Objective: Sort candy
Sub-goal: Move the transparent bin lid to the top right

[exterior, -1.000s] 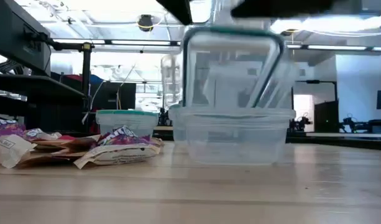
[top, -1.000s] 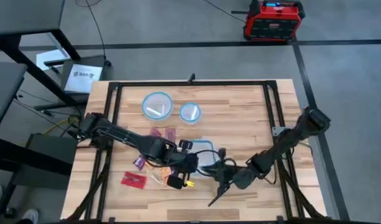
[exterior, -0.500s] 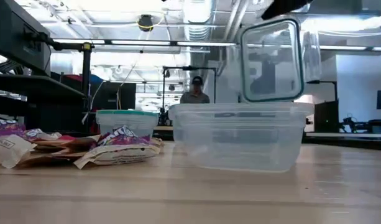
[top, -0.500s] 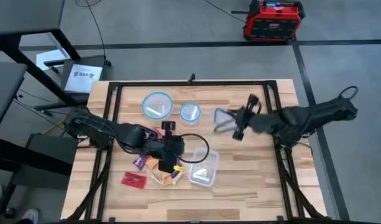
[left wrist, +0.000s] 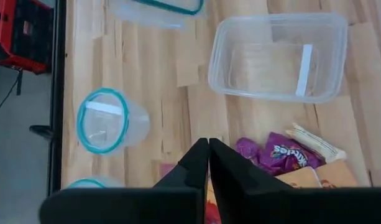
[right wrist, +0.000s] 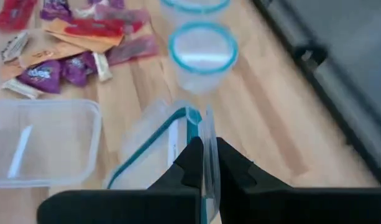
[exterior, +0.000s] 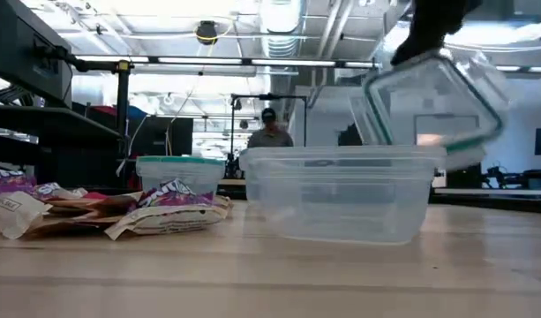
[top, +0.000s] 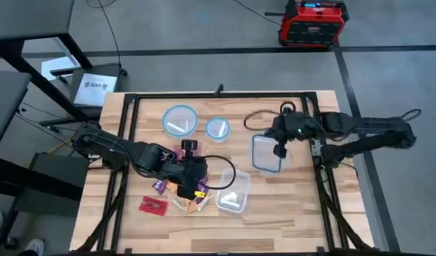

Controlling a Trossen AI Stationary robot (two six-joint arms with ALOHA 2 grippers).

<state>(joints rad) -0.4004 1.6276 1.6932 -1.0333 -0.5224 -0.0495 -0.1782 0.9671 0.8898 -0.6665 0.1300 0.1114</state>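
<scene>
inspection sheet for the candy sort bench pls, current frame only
Surface: wooden table, black frame rails along its edges.
Job's things: candy pile at front left, red packet apart from it; a white label strip on the open rectangular container.
Clutter: two round containers at the back.
Grippers: left gripper shut, empty, over the candy; right gripper shut on the blue-rimmed lid, held tilted to the right of the rectangular container.
Cables: black cable loops on both arms; one arcs over the rectangular container.
Surroundings: red case on the floor; a person far behind the table.
</scene>
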